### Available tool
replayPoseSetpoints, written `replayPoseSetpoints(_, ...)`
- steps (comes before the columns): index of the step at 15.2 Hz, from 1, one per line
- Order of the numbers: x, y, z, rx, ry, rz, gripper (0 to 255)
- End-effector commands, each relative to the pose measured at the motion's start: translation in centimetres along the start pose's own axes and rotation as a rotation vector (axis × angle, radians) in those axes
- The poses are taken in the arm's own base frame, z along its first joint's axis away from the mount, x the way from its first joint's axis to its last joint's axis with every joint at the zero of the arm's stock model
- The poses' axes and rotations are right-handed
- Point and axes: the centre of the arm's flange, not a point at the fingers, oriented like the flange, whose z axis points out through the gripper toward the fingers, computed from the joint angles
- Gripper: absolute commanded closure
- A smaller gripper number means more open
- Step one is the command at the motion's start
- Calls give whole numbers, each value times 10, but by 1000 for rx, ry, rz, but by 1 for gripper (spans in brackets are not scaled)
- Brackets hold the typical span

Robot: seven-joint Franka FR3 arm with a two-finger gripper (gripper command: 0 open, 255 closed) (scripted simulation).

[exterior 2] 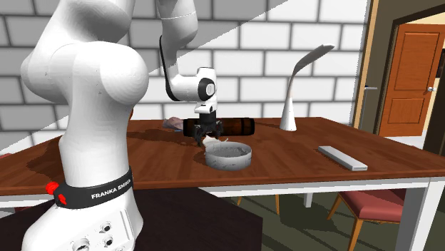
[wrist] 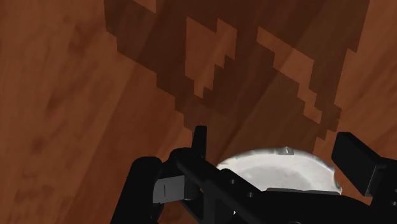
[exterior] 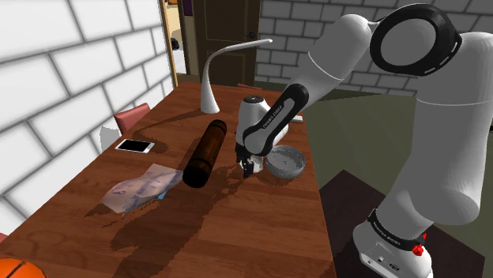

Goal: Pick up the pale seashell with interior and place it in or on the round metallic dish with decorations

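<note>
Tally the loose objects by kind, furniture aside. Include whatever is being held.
desk lamp: 1
phone: 1
dark cylinder: 1
plastic bag: 1
round dish: 1
seashell, between the open fingers: 1
flat grey bar: 1
orange ball: 1
Total: 8
</note>
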Motion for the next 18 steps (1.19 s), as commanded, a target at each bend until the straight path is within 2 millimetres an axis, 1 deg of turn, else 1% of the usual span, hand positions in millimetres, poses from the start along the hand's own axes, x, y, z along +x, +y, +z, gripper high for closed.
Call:
replayPoseSetpoints(1,0,0,0,0,0,0,0)
replayPoseSetpoints(2,0,0,0,0,0,0,255)
replayPoseSetpoints(11,0,0,0,0,0,0,255)
replayPoseSetpoints(18,-2,-2,-37,0,0,0,255)
